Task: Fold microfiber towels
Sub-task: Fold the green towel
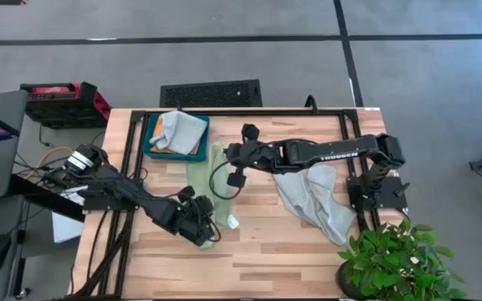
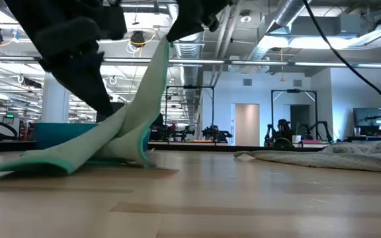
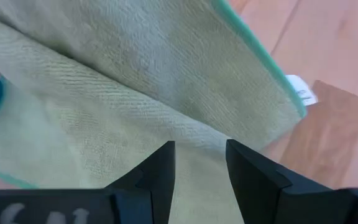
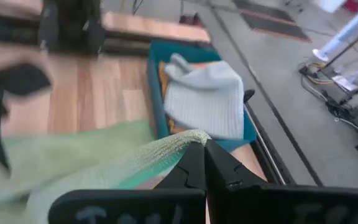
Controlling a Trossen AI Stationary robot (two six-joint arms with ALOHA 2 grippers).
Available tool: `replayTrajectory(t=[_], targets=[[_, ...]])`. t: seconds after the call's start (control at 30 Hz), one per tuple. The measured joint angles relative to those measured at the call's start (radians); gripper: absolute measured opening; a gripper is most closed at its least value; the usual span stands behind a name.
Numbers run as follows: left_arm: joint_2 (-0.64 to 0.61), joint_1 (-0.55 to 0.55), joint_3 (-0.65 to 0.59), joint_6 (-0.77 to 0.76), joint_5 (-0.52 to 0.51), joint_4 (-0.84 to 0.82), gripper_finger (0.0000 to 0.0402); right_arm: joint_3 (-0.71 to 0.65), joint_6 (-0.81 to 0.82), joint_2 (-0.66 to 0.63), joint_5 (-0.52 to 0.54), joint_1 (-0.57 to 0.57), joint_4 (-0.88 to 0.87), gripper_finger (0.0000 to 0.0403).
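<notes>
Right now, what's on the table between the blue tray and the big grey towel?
In the high view, the green towel lies between the tray and grey towel, with the right gripper pinching its corner.

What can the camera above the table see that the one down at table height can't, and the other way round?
Only the high view shows the teal tray holding a folded grey towel, a plant, and both arms whole. Only the low view shows the room behind and the green towel lifted off the table. Both show that towel and the crumpled grey towel.

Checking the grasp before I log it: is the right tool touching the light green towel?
Touching. In the right wrist view the right tool is shut on an edge of the light green towel.
</notes>
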Motion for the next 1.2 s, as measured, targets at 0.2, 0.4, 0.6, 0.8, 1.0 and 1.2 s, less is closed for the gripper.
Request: replayTrajectory(t=[0.2,0.4,0.6,0.8,1.0,1.2], targets=[[-0.013,-0.001,0.037,-0.071,-0.036,-0.188,0.0135,0.075,-0.035,0.000,-0.057,0.011,-0.234,0.0008],[-0.007,-0.020,0.036,-0.024,0.094,-0.216,0.0135,0.107,-0.034,0.000,-0.062,0.030,-0.350,0.0008],[-0.006,-0.106,0.034,0.039,0.260,-0.153,0.0135,0.107,-0.034,0.001,-0.062,0.030,-0.370,0.0008],[0.004,-0.203,0.034,0.016,0.267,-0.027,0.0135,0.107,-0.034,0.001,-0.062,0.024,-0.364,0.0009],[0.047,-0.228,0.034,0.029,0.181,0.079,0.0135,0.107,-0.026,0.001,-0.058,0.010,-0.336,0.0015],[0.163,-0.235,0.034,0.078,0.245,0.123,0.0135,0.107,-0.008,0.002,-0.060,-0.003,-0.310,0.0012]])
